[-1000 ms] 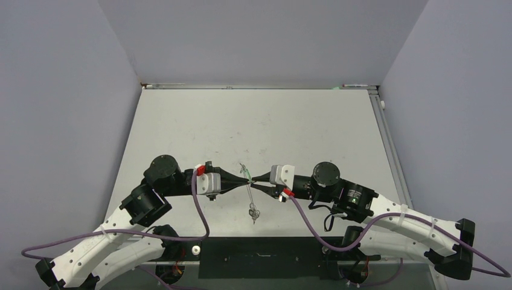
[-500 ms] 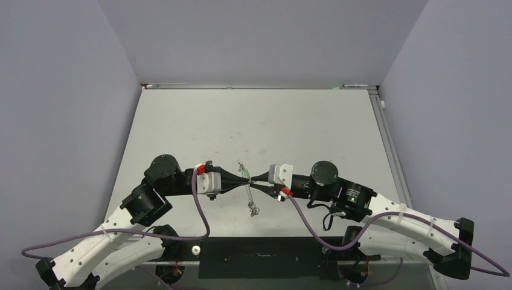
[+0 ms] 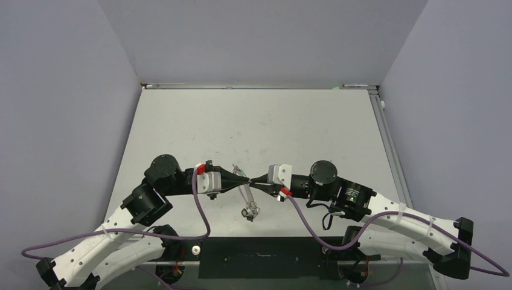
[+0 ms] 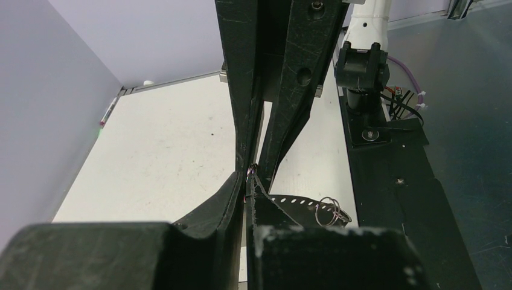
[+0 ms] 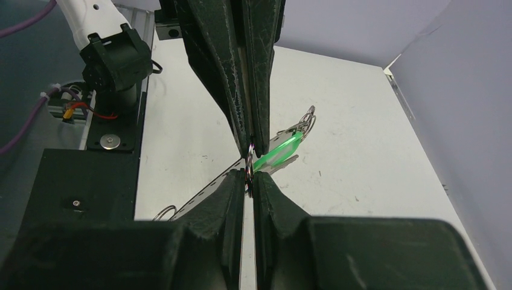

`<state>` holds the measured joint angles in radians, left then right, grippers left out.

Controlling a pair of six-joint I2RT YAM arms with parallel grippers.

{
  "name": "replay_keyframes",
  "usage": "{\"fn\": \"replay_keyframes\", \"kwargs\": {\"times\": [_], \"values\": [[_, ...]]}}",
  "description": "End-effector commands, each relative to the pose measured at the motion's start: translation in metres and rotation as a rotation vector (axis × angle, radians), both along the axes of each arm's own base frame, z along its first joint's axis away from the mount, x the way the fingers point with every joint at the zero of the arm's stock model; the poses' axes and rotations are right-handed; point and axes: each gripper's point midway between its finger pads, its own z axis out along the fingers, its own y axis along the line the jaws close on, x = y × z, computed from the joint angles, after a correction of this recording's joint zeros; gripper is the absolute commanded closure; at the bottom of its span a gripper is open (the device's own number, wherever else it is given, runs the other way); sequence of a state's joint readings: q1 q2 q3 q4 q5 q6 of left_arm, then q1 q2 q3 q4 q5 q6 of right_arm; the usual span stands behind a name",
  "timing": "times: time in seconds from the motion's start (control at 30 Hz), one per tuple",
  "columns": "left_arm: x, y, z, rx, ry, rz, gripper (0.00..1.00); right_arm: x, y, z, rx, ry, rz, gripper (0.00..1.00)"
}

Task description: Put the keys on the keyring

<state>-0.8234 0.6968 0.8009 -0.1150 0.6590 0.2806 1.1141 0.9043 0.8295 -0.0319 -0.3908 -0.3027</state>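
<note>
Over the table (image 3: 181,121), the left gripper (image 3: 246,179) and right gripper (image 3: 254,179) meet tip to tip, both clamped shut on the keyring (image 3: 244,194) in mid-air — an uneven pull could bend its wire — or shake loose the dangling keys (image 3: 249,211).

Tip to tip now: left end effector (image 3: 246,181) and right end effector (image 3: 253,179) both pinch the thin grey wire keyring (image 3: 244,194), wire rings bunched at the near end of the long flat strips below it.

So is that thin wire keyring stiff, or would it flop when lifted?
Probably springy rather than limp: the keyring holds a small ring shape where it's pinched. Likely light, being thin wire. The wire rings at the ends of the hanging strips would probably slide and swing.
</note>
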Motion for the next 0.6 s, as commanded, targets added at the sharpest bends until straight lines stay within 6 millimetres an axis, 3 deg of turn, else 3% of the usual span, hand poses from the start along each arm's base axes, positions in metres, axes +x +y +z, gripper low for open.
{"fn": "replay_keyframes", "kwargs": {"times": [0.0, 0.07, 0.2, 0.3, 0.57], "values": [[0.001, 0.000, 0.018, -0.056, -0.060, 0.006, 1.00, -0.002, 0.003, 0.031, 0.088, -0.050, 0.020, 0.95], [0.004, 0.001, 0.015, -0.045, -0.074, 0.022, 0.99, 0.000, 0.001, 0.031, 0.083, -0.048, 0.003, 0.95], [0.006, 0.004, 0.008, -0.017, -0.094, 0.034, 0.63, 0.003, -0.002, 0.026, 0.035, -0.033, -0.020, 0.95], [0.005, 0.009, 0.008, 0.011, -0.108, 0.049, 0.48, 0.007, -0.005, 0.023, -0.001, -0.024, -0.045, 0.95], [0.002, 0.017, 0.010, 0.129, -0.112, 0.061, 0.44, 0.010, -0.009, 0.016, -0.043, -0.004, -0.073, 0.95]]}}
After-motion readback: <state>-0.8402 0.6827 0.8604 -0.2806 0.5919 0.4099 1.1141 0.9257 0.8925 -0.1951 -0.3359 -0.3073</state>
